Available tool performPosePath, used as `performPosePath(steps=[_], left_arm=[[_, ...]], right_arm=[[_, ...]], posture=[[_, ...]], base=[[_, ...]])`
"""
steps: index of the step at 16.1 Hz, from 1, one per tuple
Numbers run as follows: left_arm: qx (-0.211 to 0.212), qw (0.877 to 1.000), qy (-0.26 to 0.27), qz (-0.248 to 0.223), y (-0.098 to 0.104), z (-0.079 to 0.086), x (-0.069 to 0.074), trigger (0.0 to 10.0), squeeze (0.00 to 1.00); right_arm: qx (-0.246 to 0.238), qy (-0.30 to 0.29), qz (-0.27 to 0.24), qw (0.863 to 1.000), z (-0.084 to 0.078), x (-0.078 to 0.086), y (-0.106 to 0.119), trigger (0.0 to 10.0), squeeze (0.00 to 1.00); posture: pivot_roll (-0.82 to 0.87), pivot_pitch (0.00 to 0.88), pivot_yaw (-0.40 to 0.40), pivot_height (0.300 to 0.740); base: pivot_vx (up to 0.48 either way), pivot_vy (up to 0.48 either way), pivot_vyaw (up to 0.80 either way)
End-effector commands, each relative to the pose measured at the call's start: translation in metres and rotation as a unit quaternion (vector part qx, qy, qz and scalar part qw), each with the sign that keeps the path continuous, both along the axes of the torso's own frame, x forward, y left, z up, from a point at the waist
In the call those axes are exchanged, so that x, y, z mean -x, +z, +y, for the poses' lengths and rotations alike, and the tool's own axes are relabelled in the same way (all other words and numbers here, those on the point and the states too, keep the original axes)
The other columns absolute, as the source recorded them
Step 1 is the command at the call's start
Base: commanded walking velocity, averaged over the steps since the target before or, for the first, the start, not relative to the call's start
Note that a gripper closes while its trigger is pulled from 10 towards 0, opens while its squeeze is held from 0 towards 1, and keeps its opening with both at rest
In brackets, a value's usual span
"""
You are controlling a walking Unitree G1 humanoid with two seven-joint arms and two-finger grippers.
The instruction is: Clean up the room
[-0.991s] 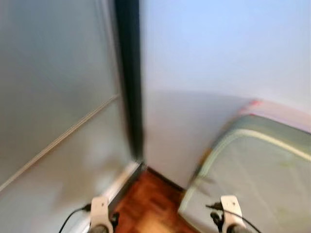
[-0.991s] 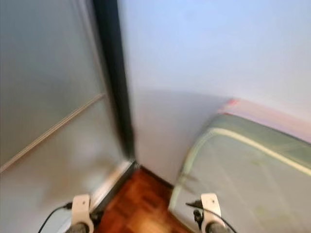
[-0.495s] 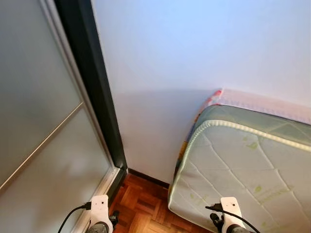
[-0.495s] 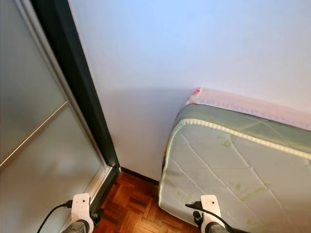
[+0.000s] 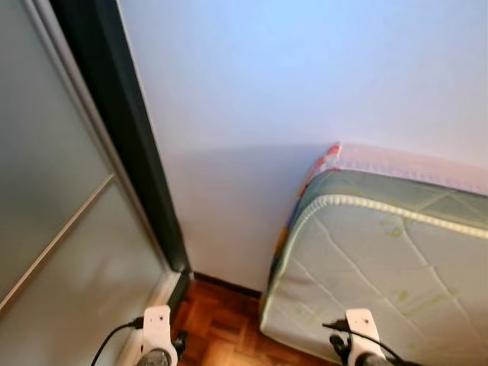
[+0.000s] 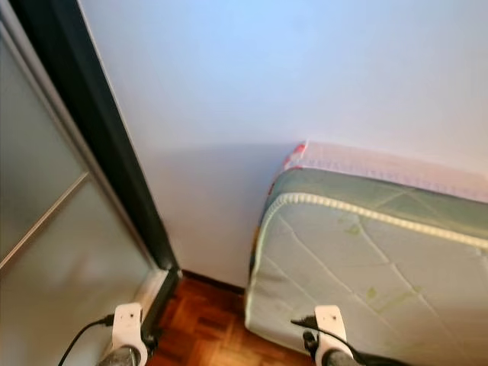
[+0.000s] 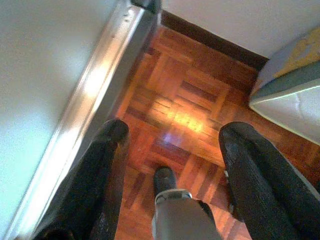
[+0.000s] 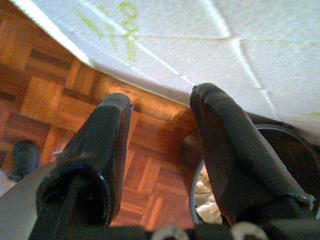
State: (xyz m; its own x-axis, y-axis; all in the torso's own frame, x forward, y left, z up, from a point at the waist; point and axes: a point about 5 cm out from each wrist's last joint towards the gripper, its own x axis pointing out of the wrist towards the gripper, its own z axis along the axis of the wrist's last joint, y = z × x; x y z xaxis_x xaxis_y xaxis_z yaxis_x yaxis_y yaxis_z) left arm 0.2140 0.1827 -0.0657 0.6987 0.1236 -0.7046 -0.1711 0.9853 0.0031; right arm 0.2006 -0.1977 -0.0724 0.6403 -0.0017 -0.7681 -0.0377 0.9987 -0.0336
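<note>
We see our left claw [image 7: 170, 145] hanging with its fingers spread apart and nothing between them, above the wooden floor [image 7: 185, 105]. Just to its outer side runs the metal track [image 7: 95, 85] of a frosted sliding door [image 5: 53, 229] with a dark frame [image 5: 130, 145]. Ahead of it stands the white wall [image 5: 305, 76].

Our right claw [image 8: 160, 130] is likewise parted and empty. Close in front of it a quilted mattress [image 5: 381, 267] leans on its edge against the wall, its lower edge resting on the floor. Below this claw, partly hidden by one finger, sits a dark round bin [image 8: 280, 150] with pale crumpled scraps inside; we cannot tell what they are.
</note>
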Motion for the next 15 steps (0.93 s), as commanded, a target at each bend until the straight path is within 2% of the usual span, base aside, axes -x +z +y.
performPosePath(steps=[1, 15], left_arm=[[-0.020, 0.995, 0.024, 0.091, -0.0165, 0.0799, 0.0701, 10.0, 0.00], [-0.019, 0.995, 0.025, 0.090, -0.0162, 0.0803, 0.0698, 10.0, 0.00]], right_arm=[[-0.092, -0.067, 0.006, 0.994, 0.0079, -0.0118, 0.0042, 10.0, 0.00], [-0.094, -0.067, 0.007, 0.993, 0.0085, -0.0120, 0.0043, 10.0, 0.00]], posture=[[-0.08, 0.000, -0.032, 0.740], [-0.08, 0.000, -0.028, 0.740]], base=[[0.000, 0.000, -0.79], [0.000, 0.000, -0.78]])
